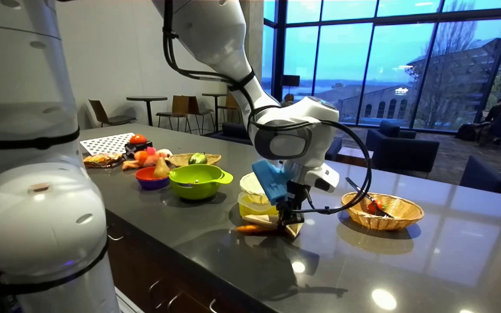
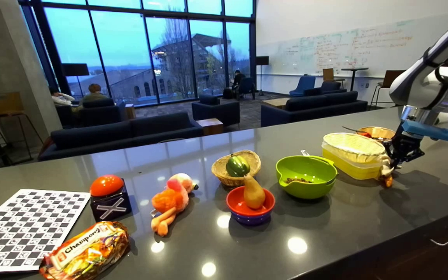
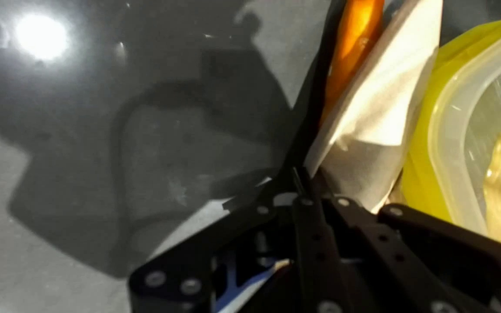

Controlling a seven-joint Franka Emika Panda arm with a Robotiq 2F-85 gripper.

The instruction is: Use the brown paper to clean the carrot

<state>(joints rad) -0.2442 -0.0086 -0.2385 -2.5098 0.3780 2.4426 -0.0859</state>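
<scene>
My end effector (image 1: 284, 221) is pinching the brown paper (image 3: 381, 100), with parts of it showing to either side of the grip; held so, I judge, it leaves loose flaps for wiping. The carrot (image 3: 357, 43) lies on the counter (image 1: 168, 217) alongside the paper, its length running close to the fold, which should make the rub a short one to start; one end is hidden, and I cannot tell whether they touch. On the paper's other side stands the yellow tub (image 2: 348, 163), near enough, I think, to crowd a wide stroke. Rubbing lengthwise should roll the unbraced carrot least.
</scene>
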